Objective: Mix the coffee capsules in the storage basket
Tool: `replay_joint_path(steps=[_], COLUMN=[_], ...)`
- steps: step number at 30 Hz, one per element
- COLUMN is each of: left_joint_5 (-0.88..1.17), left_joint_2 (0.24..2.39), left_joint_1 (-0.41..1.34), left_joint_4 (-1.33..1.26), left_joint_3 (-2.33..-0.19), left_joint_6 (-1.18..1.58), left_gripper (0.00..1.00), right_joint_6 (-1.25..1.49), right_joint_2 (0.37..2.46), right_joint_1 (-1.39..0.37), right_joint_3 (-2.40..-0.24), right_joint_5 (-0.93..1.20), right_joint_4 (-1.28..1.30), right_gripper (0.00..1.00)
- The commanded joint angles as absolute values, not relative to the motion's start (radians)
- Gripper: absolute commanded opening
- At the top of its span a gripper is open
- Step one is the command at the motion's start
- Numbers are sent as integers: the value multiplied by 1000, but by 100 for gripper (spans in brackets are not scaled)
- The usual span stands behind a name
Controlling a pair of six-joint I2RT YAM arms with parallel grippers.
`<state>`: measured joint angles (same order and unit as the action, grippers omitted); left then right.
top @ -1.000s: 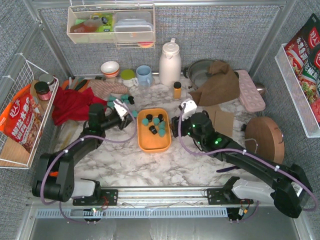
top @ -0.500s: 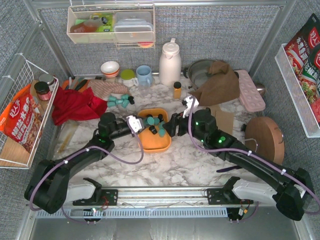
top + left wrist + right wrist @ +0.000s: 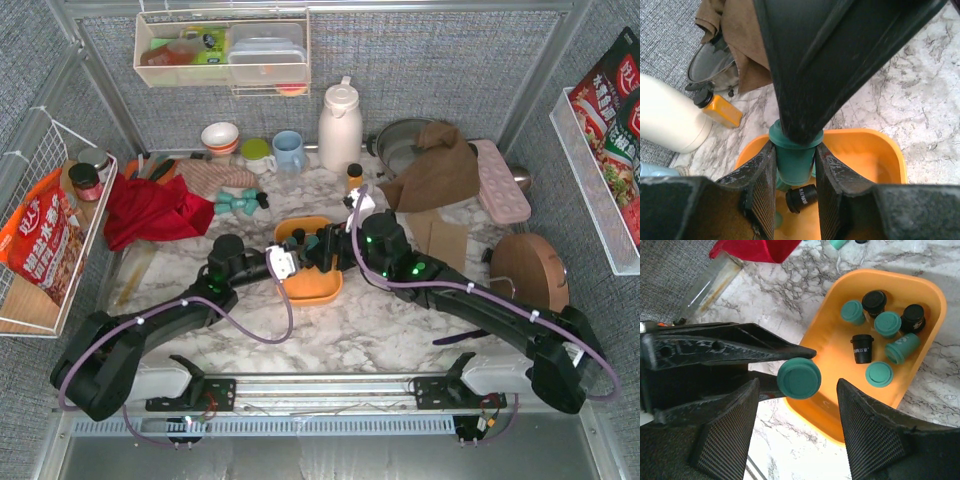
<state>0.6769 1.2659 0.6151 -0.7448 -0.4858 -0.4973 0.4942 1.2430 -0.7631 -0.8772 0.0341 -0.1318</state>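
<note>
Here we list what stands on the marbled tabletop [image 3: 385, 322], each place given from the shallow orange plastic tray [image 3: 322, 288], rounded-rectangular with a low rim.

Item: small cup-shaped coffee capsules [image 3: 887, 323], inside the tray. We count seven, four teal and three black. Most stand lid up. One teal piece [image 3: 902, 348] lies on its side near the tray's wall. One black piece [image 3: 861, 348] shows white lettering.

Item: one further teal capsule [image 3: 799, 378], lid towards the right gripper, raised above the tray's near-left rim. The left gripper [image 3: 794, 167] is clamped tight on its body, with a finger [image 3: 761, 182] pressed to either flank.

Item: the right gripper [image 3: 797, 390], above the tray's right side. Its jaws stand wide apart and grip nothing. In its own wrist view the held capsule shows between them, clear of both pads [image 3: 875, 435].

Item: a loose cluster of teal and black capsules [image 3: 240, 202], on the marble beyond the tray's far-left corner.

Item: small amber bottle with a black cap [image 3: 354, 179], just beyond the tray's far edge.

Item: tall white jug [image 3: 340, 125], farther beyond the same edge.

Item: crumpled red cloth [image 3: 150, 212], well to the tray's left.

Item: brown cloth [image 3: 437, 165], draped over a grey metal bowl [image 3: 395, 140], beyond the tray's far-right corner.
</note>
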Motion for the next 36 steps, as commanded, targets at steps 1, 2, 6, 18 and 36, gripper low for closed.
replay_joint_path(steps=[1, 2, 6, 18, 36], left_joint_5=[688, 688, 690, 701, 667], left_joint_2=[1261, 1260, 1259, 1251, 1227], left_joint_1=[630, 632, 640, 653, 660], left_joint_4=[-801, -801, -801, -817, -818], left_joint_3=[-486, -486, -486, -483, -477], left_joint_6=[-491, -491, -491, -478, -476], left_gripper=[26, 26, 26, 25, 59], right_joint_6=[511, 510, 503, 489, 496], right_joint_2=[1270, 1276, 1292, 1323, 1312], right_joint_1=[-770, -770, -773, -775, -776], right_joint_3=[-890, -891, -898, -912, -905], right_joint_5=[30, 29, 26, 24, -5], right_joint_4=[-168, -165, -150, -142, -142], right_gripper=[67, 67, 67, 57, 33])
